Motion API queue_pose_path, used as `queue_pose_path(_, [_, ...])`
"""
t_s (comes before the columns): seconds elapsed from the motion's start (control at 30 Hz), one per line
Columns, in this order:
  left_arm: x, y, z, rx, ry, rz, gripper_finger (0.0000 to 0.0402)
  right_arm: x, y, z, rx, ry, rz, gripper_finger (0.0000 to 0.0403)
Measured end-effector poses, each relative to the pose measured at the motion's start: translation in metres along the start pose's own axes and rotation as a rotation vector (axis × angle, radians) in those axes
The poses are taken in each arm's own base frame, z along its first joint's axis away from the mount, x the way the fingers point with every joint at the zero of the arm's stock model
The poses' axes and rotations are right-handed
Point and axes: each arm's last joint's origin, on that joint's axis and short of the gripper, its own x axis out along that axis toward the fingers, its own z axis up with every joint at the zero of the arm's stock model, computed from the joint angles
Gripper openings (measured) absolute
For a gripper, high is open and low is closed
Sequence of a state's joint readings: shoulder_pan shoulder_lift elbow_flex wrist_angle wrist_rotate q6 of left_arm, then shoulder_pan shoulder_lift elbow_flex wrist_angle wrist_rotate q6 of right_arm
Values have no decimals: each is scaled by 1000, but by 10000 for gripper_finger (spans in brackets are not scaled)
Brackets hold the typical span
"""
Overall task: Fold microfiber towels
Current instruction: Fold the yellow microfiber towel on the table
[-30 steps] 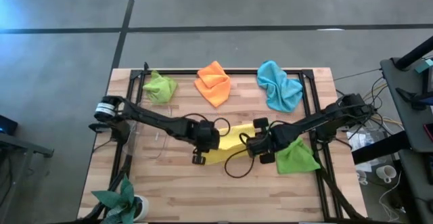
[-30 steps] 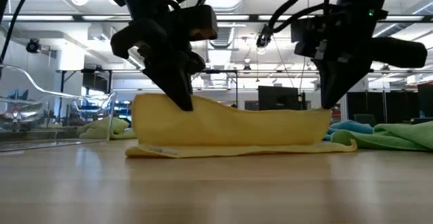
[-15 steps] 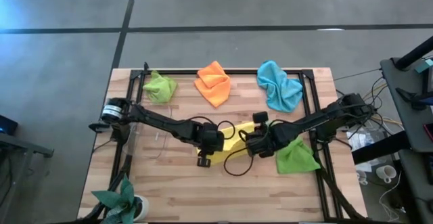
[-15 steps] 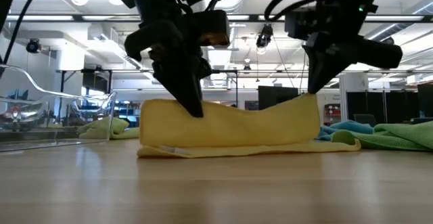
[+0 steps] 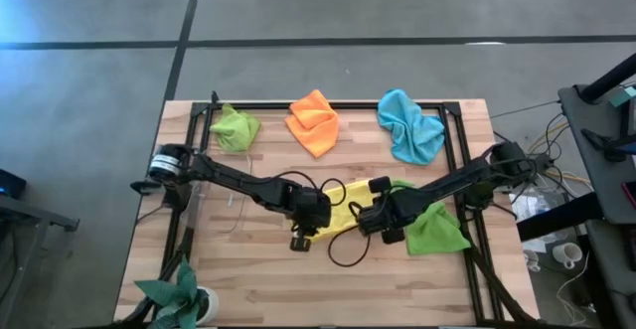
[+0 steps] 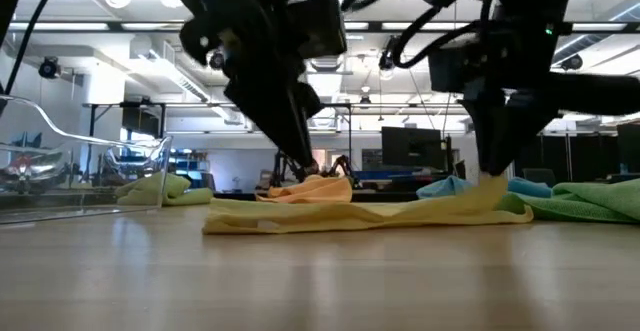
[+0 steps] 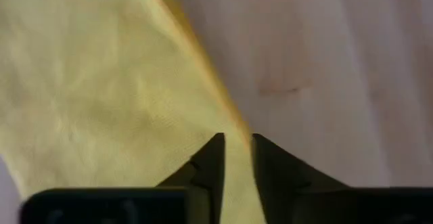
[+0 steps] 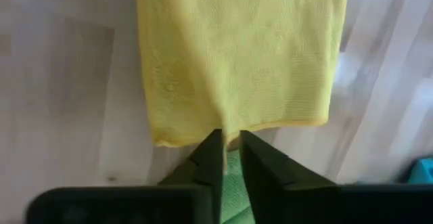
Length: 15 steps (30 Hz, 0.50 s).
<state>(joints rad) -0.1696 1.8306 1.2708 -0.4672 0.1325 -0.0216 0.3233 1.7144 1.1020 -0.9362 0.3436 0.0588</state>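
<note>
The yellow towel (image 5: 348,208) lies low and folded on the table's middle; it also shows in the low view (image 6: 380,216). My left gripper (image 5: 316,222) is at its left end and my right gripper (image 5: 376,218) at its right end, both pointing down with the fingers almost closed, only the right one's on yellow cloth. The darker green towel (image 5: 434,232) lies crumpled just right of my right gripper. The lime green (image 5: 236,128), orange (image 5: 314,120) and light blue (image 5: 409,125) towels lie crumpled along the far edge. My left gripper has let go of the yellow towel, and its two fingertips hang above it. The towel lies on the table below the fingers. In the low view the fingertips (image 6: 305,174) stand just above the flat cloth. My right gripper pinches the yellow towel's edge (image 8: 226,130) between its two fingertips, from above. In the low view the cloth's right end (image 6: 490,193) rises a little to the fingers while the rest lies flat on the table.
A clear plastic stand (image 6: 100,141) stands at the table's left. A green plant (image 5: 179,294) stands at the near left corner. A black cable loop (image 5: 343,247) lies just near of the yellow towel. Bare wood runs along the near edge.
Both grippers have stayed at about the same height and opened a little. The towel stood up as a tall hanging fold between them and now lies folded over, flat on the table.
</note>
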Motion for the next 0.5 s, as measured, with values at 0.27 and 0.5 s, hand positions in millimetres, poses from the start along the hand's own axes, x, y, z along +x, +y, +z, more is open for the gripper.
queue_pose_path(0.27, [-40,10,1,-28,67,179,155,-32,-12,14,68,-140,-15,152])
queue_pose_path(0.5, [-5,19,-19,-77,26,208,157,4,2,21,170,-256,7,170])
